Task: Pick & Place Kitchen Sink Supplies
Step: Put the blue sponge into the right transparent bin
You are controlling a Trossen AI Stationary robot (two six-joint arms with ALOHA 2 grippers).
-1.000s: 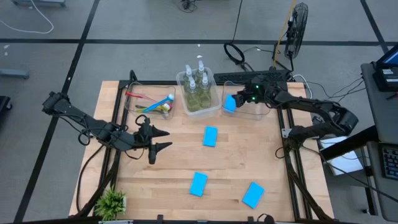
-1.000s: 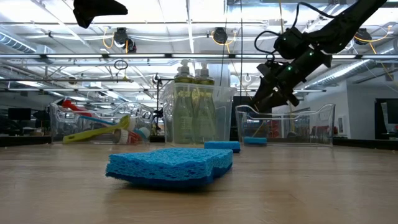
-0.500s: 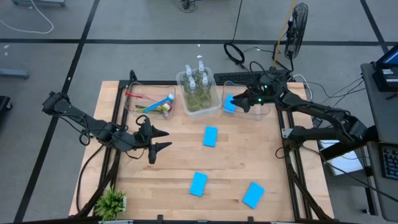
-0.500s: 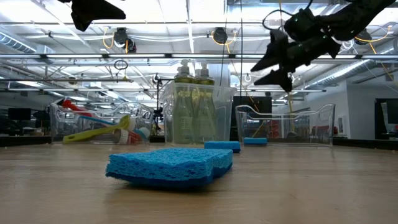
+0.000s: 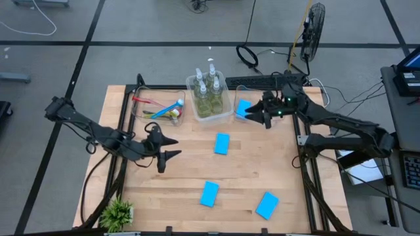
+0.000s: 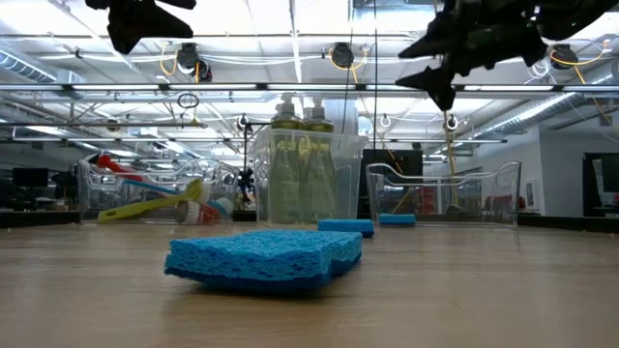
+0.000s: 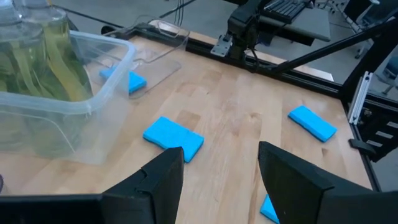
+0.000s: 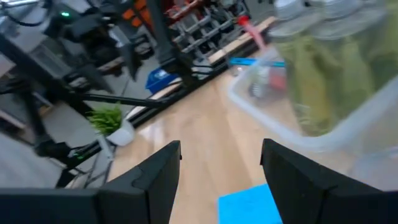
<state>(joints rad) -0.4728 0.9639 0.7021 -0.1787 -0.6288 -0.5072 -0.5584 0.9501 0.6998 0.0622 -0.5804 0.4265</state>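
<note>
Although you may look for brands or labels, no writing can be read on anything here. Your right end effector hangs above the right-hand clear bin, its fingers parted and holding nothing; one light-blue sponge lies in that bin just below and beside it. Next to it toward the bench's middle stands the centre bin with the four soap bottles upright inside (white pumps up). Beyond that, the third bin holds the brushes, lying flat.

Your left end effector hovers over the bare wooden bench in front of the brush bin, its fingers also apart and empty. A sponge on the bench lies ahead of it, between the two end effectors and well apart from both. Two more sponges sit nearer the front edge: one toward the middle, the other farther to the right.

A small potted plant stands at the front left corner, in front of the left arm. Nothing lies between either end effector and the loose sponges; the bin walls are the only nearby obstacles.
</note>
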